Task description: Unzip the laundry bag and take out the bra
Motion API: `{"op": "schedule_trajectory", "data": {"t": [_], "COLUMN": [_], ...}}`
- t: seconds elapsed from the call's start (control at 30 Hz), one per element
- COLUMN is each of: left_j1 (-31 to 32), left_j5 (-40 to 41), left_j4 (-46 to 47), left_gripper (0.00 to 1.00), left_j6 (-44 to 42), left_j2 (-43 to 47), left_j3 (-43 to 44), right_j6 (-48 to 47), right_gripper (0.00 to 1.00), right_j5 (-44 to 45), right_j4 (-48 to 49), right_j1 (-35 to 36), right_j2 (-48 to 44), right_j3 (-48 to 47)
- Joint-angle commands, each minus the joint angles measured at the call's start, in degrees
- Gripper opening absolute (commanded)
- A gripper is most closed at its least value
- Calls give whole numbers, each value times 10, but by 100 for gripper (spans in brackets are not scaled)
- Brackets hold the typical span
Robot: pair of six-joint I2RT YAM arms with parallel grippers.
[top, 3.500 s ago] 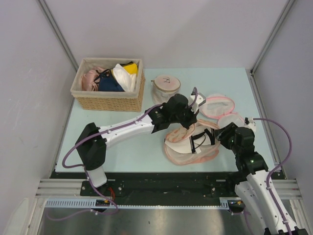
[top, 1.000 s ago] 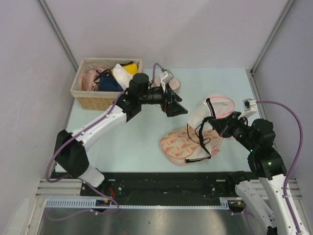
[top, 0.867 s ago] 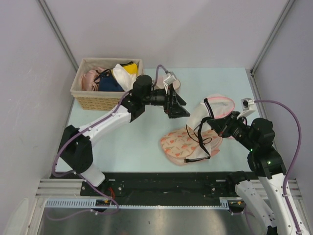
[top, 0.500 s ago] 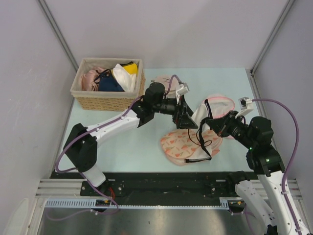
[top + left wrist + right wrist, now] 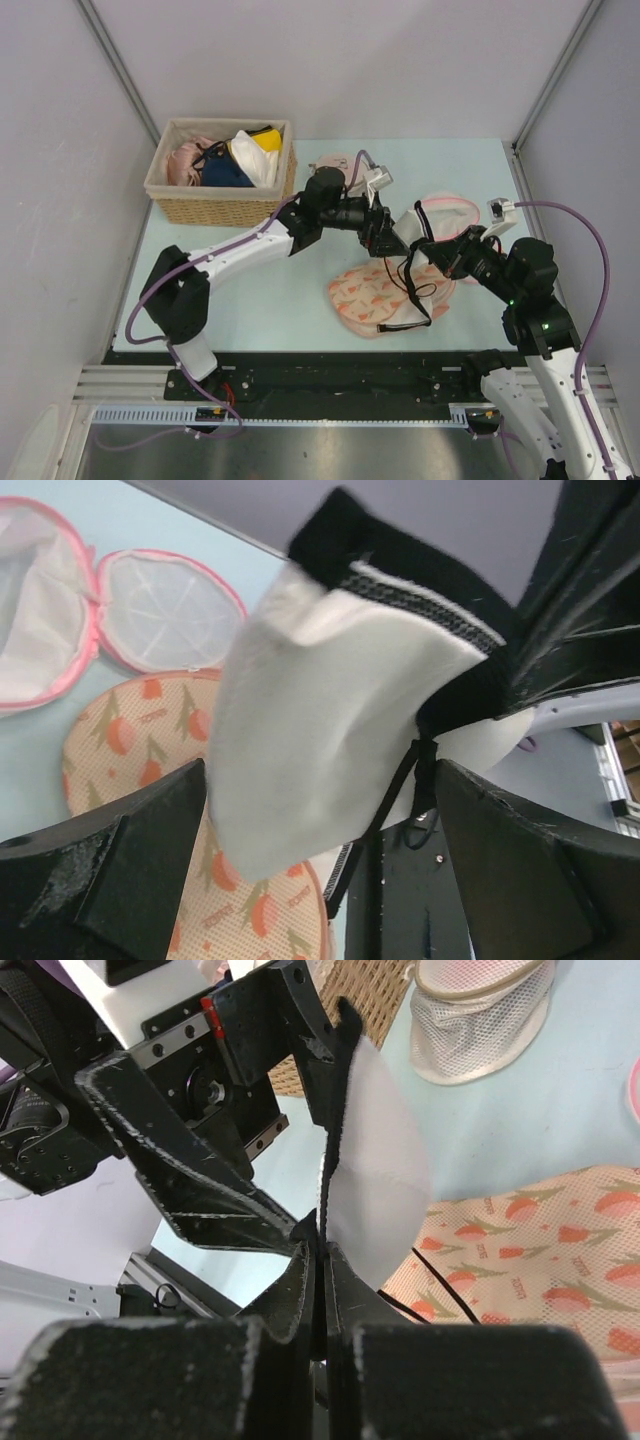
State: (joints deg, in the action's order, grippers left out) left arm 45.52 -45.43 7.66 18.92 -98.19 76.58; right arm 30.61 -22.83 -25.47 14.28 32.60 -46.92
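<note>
The laundry bag [image 5: 372, 298], a flat peach pouch with red prints, lies near the table's front edge. It also shows as laundry bag [image 5: 120, 770] and laundry bag [image 5: 545, 1250]. My right gripper [image 5: 434, 249] is shut on the black edge of the bra [image 5: 410, 228]. It holds the white cup above the pouch while the black straps dangle onto it. In the right wrist view the right gripper [image 5: 322, 1248] pinches the bra [image 5: 375, 1175] at its edge. My left gripper [image 5: 388, 238] is open. In its wrist view the bra [image 5: 320, 730] hangs between the spread jaws of the left gripper [image 5: 320, 865].
A wicker basket [image 5: 172, 192] of garments stands at the back left. A small cylindrical mesh bag [image 5: 480, 1010] stands behind the left arm. A round white mesh bag with a pink rim [image 5: 452, 212] lies open behind the bra, also seen as the round mesh bag [image 5: 165, 610].
The left arm has come back to the lifted bra, and its open jaws now flank the cup. The right gripper has kept the bra raised.
</note>
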Motion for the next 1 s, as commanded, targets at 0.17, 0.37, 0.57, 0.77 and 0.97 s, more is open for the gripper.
{"op": "schedule_trajectory", "data": {"t": [0.17,0.37,0.57,0.77,0.97], "left_j1": [-39,-40,-40,-39,-29], "left_j5": [-5,-63,-127,-169,-189], "left_j4": [22,79,141,257,255], "left_gripper": [100,100,100,86,47], "left_j6": [24,66,111,203,219], "left_j2": [-27,-23,-10,-14,-37], "left_j3": [9,-9,-24,-46,-19], "right_j6": [1,5,7,12,17], "right_gripper": [0,0,0,0,0], "right_j5": [-3,-1,2,-1,8], "right_j4": [16,17,23,32,34], "right_j1": [1,1,1,2,2], "right_j2": [-7,-1,7,17,20], "right_j3": [-2,-2,-3,-2,0]}}
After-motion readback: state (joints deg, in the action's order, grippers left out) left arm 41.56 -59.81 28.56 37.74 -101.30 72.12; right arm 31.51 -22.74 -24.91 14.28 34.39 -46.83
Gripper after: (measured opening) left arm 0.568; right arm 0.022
